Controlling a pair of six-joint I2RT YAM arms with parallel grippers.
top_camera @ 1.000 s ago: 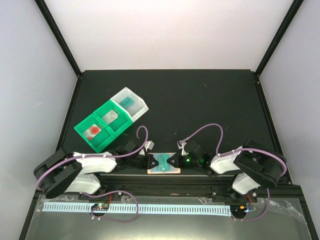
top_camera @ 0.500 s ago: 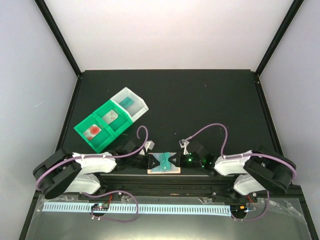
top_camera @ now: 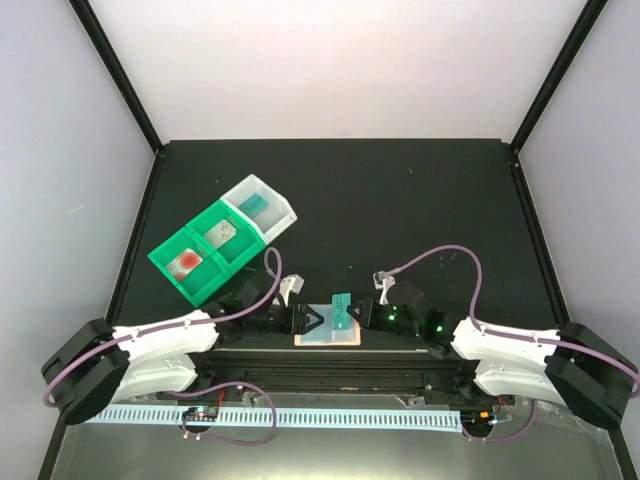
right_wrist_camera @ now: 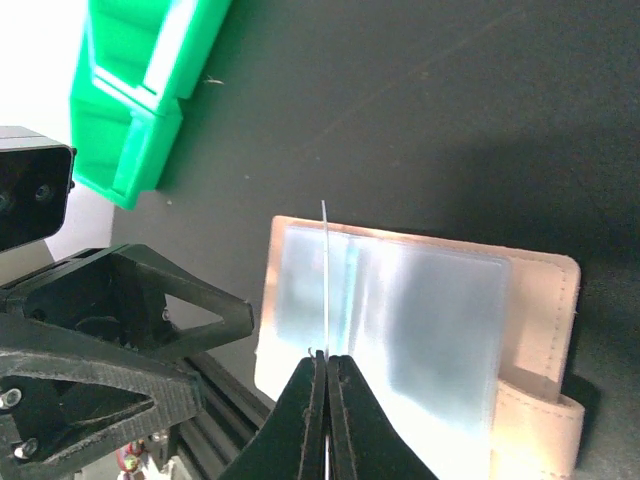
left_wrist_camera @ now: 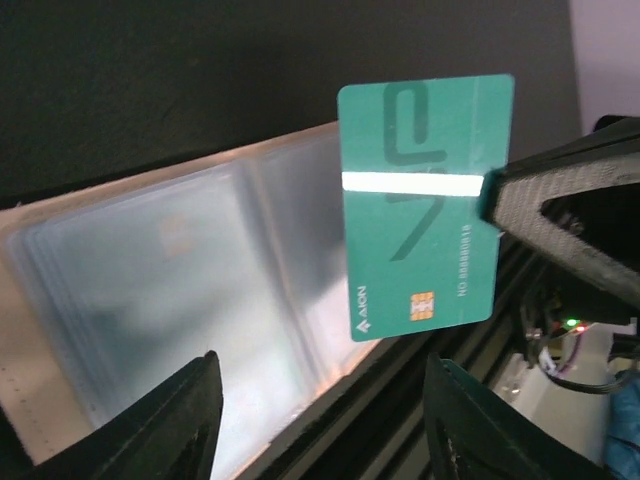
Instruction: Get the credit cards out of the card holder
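The teal credit card [left_wrist_camera: 425, 210], a thin plastic rectangle with a gold chip and a pale stripe, is pinched at one edge by the right gripper [right_wrist_camera: 325, 358], whose black jaws are clenched flat on it. Seen from that wrist, the card runs edge-on straight out from the fingertips. Its whole outline shows in the left wrist view, free of the pockets.

Directly beneath the right gripper lies the card holder [right_wrist_camera: 430, 320], a flat two-panel folder with a peach-tan rim and pale blue clear pockets, spread open on the black table [top_camera: 400, 200].

The left gripper [left_wrist_camera: 330, 420] faces the right one across the holder. It is released, its fingers [left_wrist_camera: 185, 420] spread wide with nothing between them. The held card hangs just ahead of it, between the two grippers.

Well beyond the left gripper sits a green plastic bin [top_camera: 170, 262] with a white plastic bin [top_camera: 275, 195] at its far end. The green compartments hold a red-blotched card [top_camera: 187, 262] and a pale card [top_camera: 220, 232], and the white bin holds another teal card [top_camera: 254, 203].
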